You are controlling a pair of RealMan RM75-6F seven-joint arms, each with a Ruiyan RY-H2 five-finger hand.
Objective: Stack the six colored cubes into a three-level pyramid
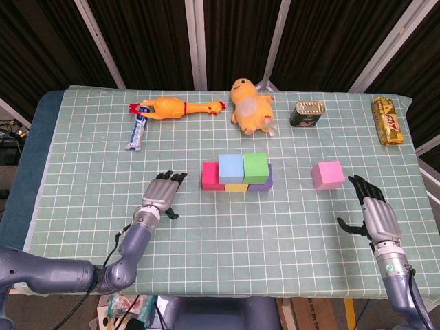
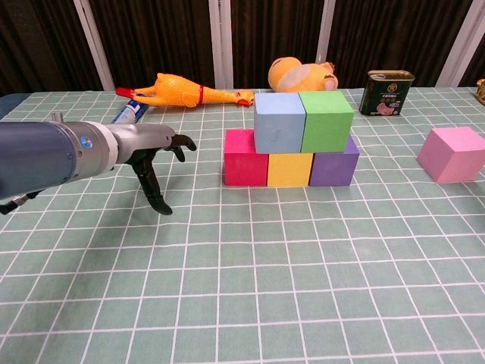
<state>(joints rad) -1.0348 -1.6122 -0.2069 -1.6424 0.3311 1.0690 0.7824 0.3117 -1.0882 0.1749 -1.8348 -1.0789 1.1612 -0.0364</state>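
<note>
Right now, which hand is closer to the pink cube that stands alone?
The right hand. It sits open just beside and in front of the pink cube, not touching it. The left hand is far off, open, on the other side of the stacked cubes.

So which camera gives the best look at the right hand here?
The head view: the right hand shows whole there, fingers spread and holding nothing, just short of the pink cube. The chest view leaves it out of frame entirely; it shows only the pink cube at its right edge.
</note>
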